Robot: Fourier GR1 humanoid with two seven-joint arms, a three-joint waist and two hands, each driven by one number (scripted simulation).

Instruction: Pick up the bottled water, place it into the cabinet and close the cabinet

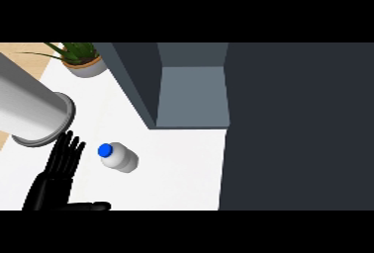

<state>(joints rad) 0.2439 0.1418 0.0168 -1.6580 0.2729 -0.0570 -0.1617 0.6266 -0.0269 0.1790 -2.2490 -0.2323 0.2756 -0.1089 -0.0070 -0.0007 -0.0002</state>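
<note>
So here's my view looking down: my black left robot hand (60, 170) is at the lower left, over the white worktop (175, 168), fingers straight and spread, pointing up the view, with the thumb sticking out sideways along the bottom edge. It's got hold of nothing. A grey cylindrical object (29, 111) cuts in big from the left side above it. The small clear plastic water bottle with the blue cap (118, 157) is standing on the worktop just beside my fingertips, to their right, and I can't tell if there's a tiny gap or a touch there. Above and right of the bottle is the dark grey cabinet (292, 123), with its open compartment (191, 96) showing a lighter grey inside, and its door (131, 79) swung out on the right, toward me. The bottle is out on the worktop in front of that opening. Up in the top left corner there's a green potted plant in a grey pot (80, 59). My right robot hand doesn't show anywhere.
</note>
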